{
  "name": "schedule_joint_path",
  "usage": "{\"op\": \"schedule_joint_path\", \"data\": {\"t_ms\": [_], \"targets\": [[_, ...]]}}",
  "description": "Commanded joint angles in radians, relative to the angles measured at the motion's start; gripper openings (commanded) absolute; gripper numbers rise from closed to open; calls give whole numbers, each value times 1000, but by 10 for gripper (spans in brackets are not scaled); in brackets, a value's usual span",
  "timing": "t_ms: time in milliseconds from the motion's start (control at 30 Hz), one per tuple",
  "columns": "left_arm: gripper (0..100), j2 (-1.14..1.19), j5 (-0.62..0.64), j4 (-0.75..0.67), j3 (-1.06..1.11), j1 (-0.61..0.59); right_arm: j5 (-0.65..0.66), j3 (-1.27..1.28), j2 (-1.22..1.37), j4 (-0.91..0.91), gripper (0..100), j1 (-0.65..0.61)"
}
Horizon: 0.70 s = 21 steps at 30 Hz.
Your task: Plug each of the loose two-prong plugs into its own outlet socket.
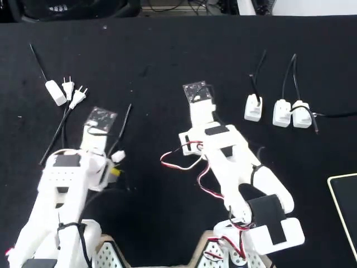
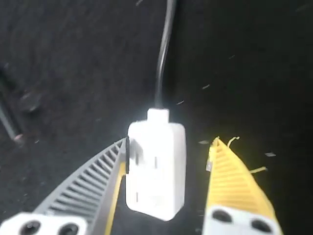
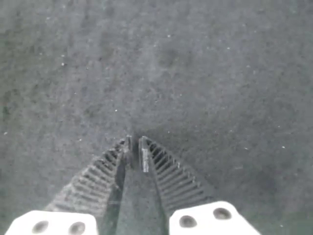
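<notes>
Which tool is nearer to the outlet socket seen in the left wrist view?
Left. The outlet socket lies between the open fingers of the left tool, against the grey one. The right tool is shut over bare table, away from it.

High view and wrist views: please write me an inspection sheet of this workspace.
Surface: black cloth table.
Job's things: two loose plugs beside one socket, far left; three sockets, far right; a fifth socket between the fingers of the left gripper.
Clutter: flat dark slab at the right edge.
Grippers: left open; right gripper shut over the cloth.
Cables: black leads on plugs and sockets; red wires on an arm.
Surroundings: dark shapes behind the table, unclear.
</notes>
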Motion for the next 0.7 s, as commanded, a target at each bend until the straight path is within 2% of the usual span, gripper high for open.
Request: {"op": "schedule_joint_path", "data": {"t_ms": [0, 133, 200, 300, 500, 567, 667], "targets": [[264, -20, 61, 104, -157, 77, 0, -13, -56, -20, 11, 11], [264, -20, 55, 261, -291, 36, 0, -13, -56, -20, 11, 9], [264, -18, 38, 293, -334, -35, 0, -13, -56, -20, 11, 9], [264, -8, -80, 287, -337, -171, 0, -13, -56, -20, 11, 11], [264, -9, -285, 103, -176, -398, -2, -15, -101, 9, 11, 11], [264, -9, -301, 29, -116, -430, -2, 1, -136, 18, 11, 9], [264, -18, -296, -17, -16, -403, 0, 28, -185, 15, 11, 14]]}}
